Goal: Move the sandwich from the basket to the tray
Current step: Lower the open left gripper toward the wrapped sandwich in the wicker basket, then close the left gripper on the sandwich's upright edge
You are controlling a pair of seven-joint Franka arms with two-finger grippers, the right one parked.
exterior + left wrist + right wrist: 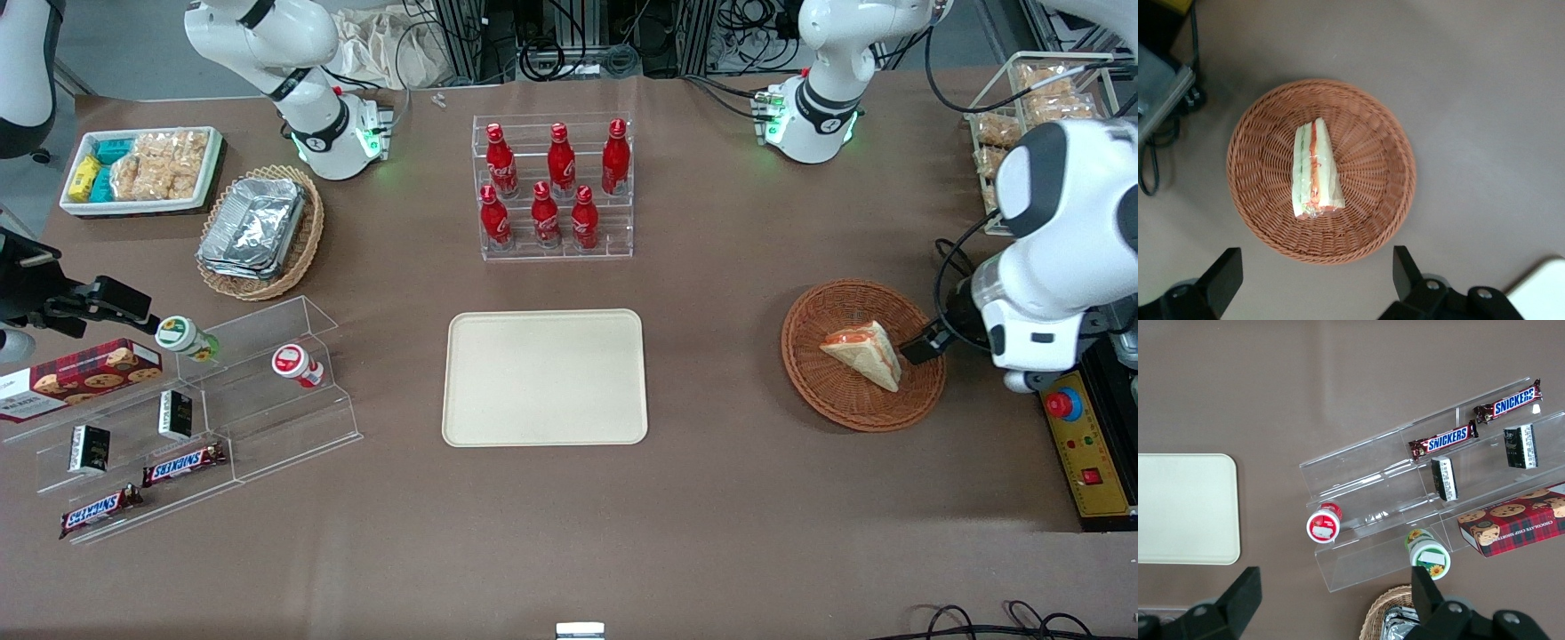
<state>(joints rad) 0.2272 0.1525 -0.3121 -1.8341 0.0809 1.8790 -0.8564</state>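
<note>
Sandwich (1314,171) lay in the middle of the reddish-brown basket (1371,220), resting on its side with the orange and green filling edge showing, as I watched from my station. I saw the tool (1317,280) hovering above the basket with its fingers (1223,277) spread wide and holding nothing. The cream tray (544,377) sat bare on the bench (711,498), well apart from the basket toward the parked arm's end.
</note>
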